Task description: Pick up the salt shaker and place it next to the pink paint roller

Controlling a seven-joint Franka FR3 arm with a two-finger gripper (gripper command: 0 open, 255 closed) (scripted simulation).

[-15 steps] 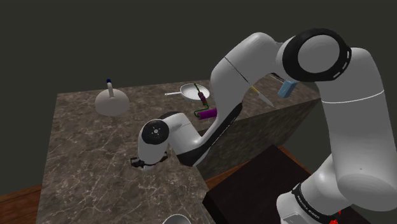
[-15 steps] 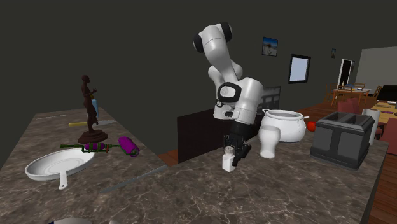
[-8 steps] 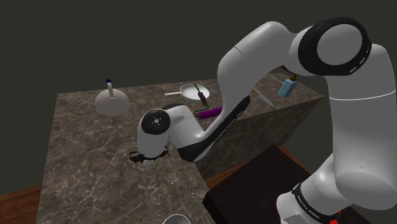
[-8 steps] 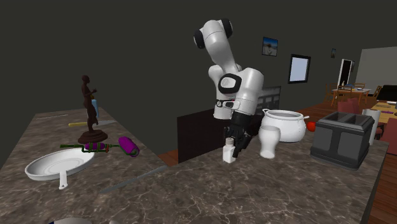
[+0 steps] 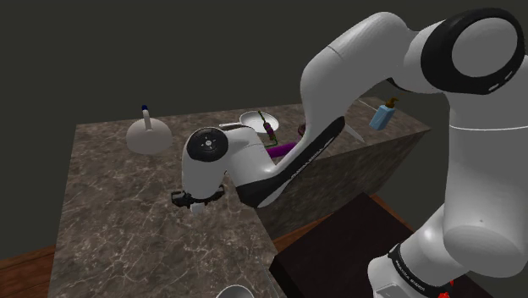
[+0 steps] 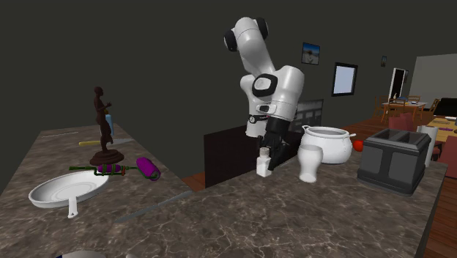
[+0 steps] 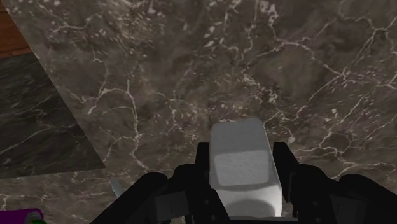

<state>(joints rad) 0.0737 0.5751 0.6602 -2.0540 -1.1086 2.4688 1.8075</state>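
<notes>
The salt shaker (image 6: 261, 166), a small white block with a narrower cap, hangs a little above the dark marble counter (image 6: 307, 220). My black gripper (image 6: 268, 163) is shut on it from above. In the wrist view the shaker (image 7: 244, 164) sits clasped between my two fingers (image 7: 203, 167), with marble below it. In the shoulder view the gripper (image 5: 191, 203) hangs under the white wrist over the counter's middle. The paint roller (image 6: 148, 168) has a magenta-purple sleeve and lies on the adjoining counter section next to a dark statue (image 6: 104, 132). The arm half hides the roller (image 5: 282, 150) in the shoulder view.
A white pan (image 6: 64, 192) lies near the roller. A white jug (image 6: 310, 162), a white pot (image 6: 328, 143) and a dark toaster (image 6: 399, 158) stand at the second exterior view's right. A white dome with a blue-tipped stick (image 5: 148, 134) and a blue bottle (image 5: 385, 114) stand farther back.
The gripper has risen with the salt shaker, lifting it off the counter. In the shoulder view the wrist has shifted up and slightly left.
</notes>
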